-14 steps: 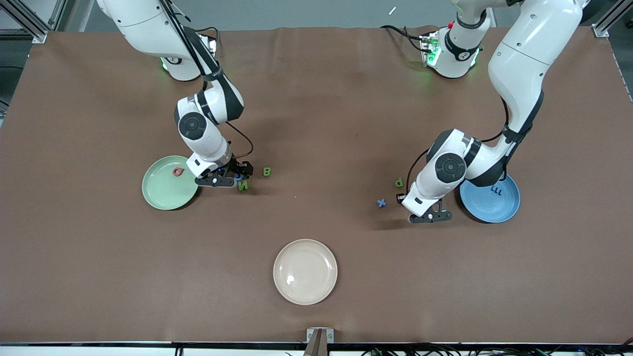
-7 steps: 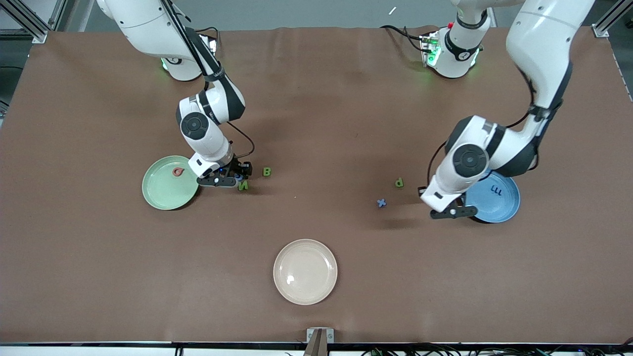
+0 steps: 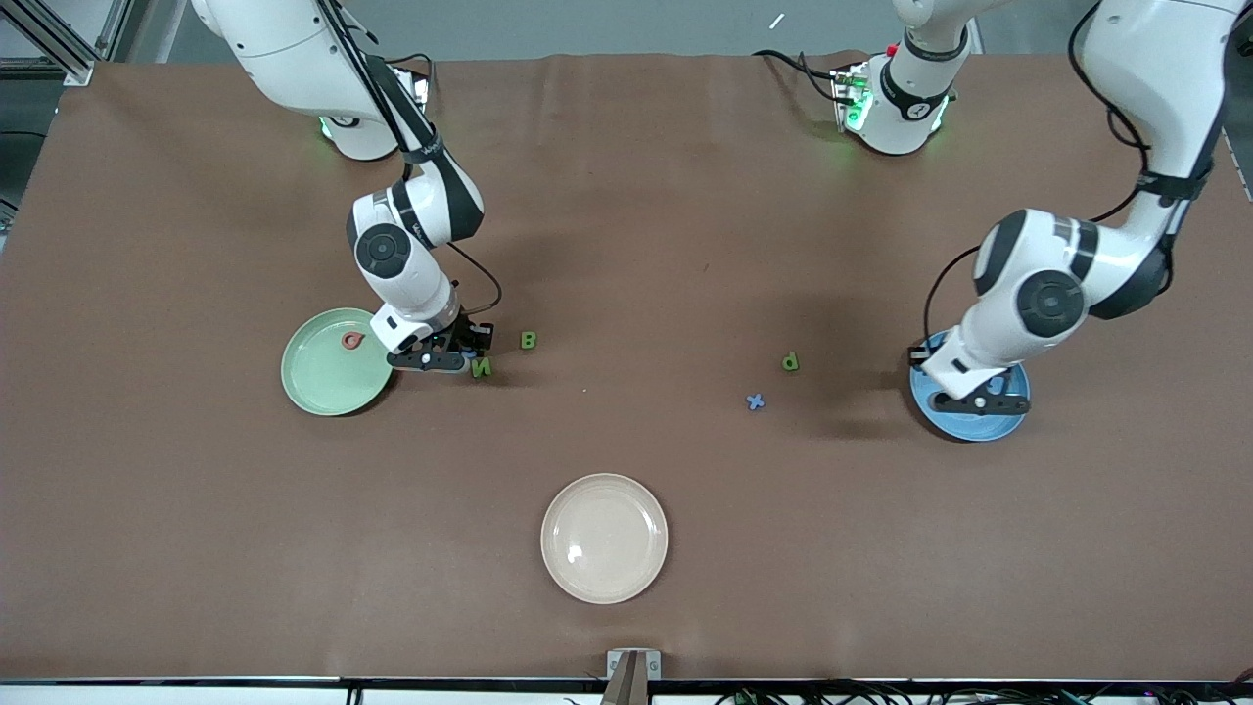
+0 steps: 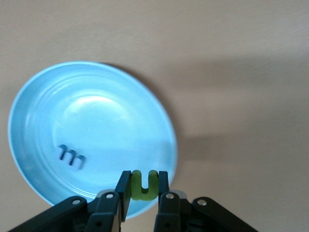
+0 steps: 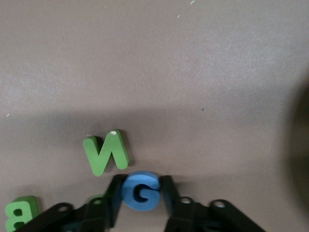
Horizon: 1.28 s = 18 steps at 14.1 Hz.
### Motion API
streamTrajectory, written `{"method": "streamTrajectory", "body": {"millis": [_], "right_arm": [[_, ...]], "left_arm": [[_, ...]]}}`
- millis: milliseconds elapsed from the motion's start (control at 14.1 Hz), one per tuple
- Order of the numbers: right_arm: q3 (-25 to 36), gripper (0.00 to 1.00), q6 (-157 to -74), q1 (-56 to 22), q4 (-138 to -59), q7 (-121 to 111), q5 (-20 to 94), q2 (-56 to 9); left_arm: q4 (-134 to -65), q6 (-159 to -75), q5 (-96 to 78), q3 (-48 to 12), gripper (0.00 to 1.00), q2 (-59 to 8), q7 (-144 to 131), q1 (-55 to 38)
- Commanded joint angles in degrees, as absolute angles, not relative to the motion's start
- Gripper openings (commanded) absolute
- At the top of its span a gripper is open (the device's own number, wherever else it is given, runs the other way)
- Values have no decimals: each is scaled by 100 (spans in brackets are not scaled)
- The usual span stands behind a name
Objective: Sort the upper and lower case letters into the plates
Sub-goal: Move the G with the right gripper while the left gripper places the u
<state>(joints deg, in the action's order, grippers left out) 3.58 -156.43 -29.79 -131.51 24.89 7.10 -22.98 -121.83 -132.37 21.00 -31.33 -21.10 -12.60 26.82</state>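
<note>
Swung from beside the x (image 3: pixel 755 401), the left gripper (image 4: pixel 143 193) now hangs over the blue plate (image 3: pixel 1008 423), grasping the n (image 4: pixel 144 184) above the m (image 4: pixel 71 155). Right gripper (image 5: pixel 140 195) clamps the G (image 5: pixel 140 191) on the desk (image 3: pixel 626 245), N (image 5: pixel 106 152) and B (image 5: pixel 20 213) close beside, green plate (image 3: pixel 323 387) with Q (image 3: pixel 352 340) adjacent.

L arm swung from the table by the blue x (image 3: pixel 755 401) toward its own end, so the left gripper (image 3: pixel 982 402) w/ green n (image 4: pixel 144 185) pinched between its fingers is now over the blue plate (image 3: pixel 945 419) instead of beside it. Right gripper (image 3: pixel 452 350) dropped a bit & its fingers went from spread to closed on the blue G (image 5: pixel 140 192), next to green N (image 3: pixel 481 368).
</note>
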Motion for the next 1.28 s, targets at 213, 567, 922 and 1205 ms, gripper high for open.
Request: {"method": "streamTrajectory", "body": {"millis": [213,567,922,1205], "right_arm": [[510,0,-13998,-2437,-12851,1788,677,-1540],[527,1,-13333,-1321,-12621,-14,668,-1380],[527,1,-13701,-423,-12656,-1264,510,-1608],[519,2,-14139,-246,-12866,-1468,518,-1941]], "left_arm": [[-12911,-14404,2793,-3270,13,-2205,-642,3488],[-13034,-14511,2979,-3243,15,-2399,-650,3629],[-13060,-14511,3270,-3243,18,-2479,-747,3683],[-13043,-14476,3278,-3261,81,-2400,-730,3683]]}}
